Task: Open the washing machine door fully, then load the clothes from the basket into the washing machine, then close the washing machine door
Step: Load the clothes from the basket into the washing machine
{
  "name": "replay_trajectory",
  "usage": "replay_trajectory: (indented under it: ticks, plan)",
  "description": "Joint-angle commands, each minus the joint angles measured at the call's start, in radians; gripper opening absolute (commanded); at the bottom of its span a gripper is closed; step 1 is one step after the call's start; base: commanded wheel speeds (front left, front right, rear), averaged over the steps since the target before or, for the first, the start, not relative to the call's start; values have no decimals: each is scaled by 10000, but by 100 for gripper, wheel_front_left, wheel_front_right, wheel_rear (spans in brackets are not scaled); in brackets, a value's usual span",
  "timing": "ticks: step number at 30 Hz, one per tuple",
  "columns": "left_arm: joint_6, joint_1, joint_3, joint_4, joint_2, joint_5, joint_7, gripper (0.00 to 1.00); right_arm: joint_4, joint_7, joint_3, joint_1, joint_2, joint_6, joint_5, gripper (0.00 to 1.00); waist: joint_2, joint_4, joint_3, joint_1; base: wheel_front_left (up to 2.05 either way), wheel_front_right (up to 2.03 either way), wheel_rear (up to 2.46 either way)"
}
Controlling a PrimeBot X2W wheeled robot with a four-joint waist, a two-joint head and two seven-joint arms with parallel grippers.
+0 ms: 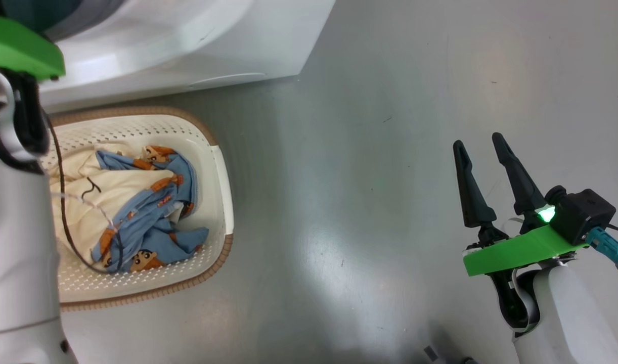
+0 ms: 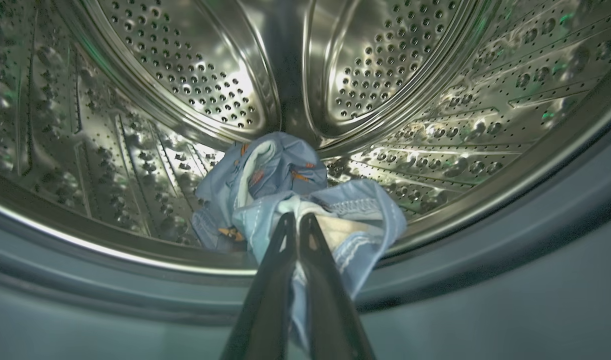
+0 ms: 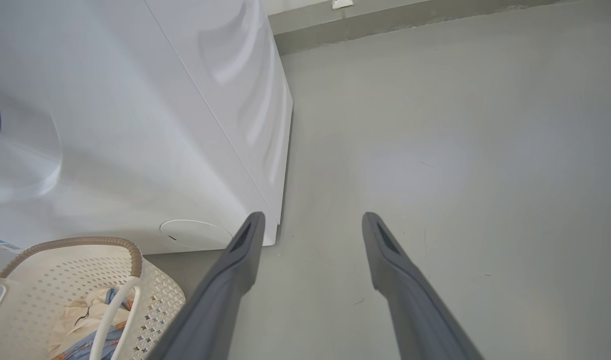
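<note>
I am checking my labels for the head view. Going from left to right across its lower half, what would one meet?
Pale left forearm → basket with the clothes in it → bare grey floor → right gripper, its fingers apart.

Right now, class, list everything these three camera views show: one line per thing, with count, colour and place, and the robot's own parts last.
washing machine: one, white, on the floor behind the basket
drum: one, perforated steel, inside the machine
rubber ring: one, grey, around the drum's mouth
basket: one, cream with a brown rim, on the floor in front of the machine
clothes in the basket: a small heap, light blue with orange prints plus cream
garment in the drum: one, light blue, at the drum's front lip
floor: one, grey, under everything
left fingers: two, dark, shut, tips at the garment
right fingers: two, dark, open, above bare floor
</note>
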Motion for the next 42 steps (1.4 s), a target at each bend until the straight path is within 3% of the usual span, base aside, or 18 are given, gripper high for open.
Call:
replay_trajectory:
  ticks: [1, 16, 42]
  plan:
    - [-61, -169, 112, -142, 523, 145, -189, 0, -238, -48, 201, 274, 27, 16, -14, 100, 0, -14, 9, 0, 0, 0, 0]
    - [-673, -2148, -249, 1434, 1241, 298, -778, 0, -303, -48, 300, 292, 56, 16, 9, 100, 0, -262, 291, 0, 0, 0, 0]
    - [-1452, -5430, -636, 2663, 2152, 112, -1271, 0, -481, -48, 322, 60, 227, 16, 206, 100, 0, -609, 1862, 0, 0, 0, 0]
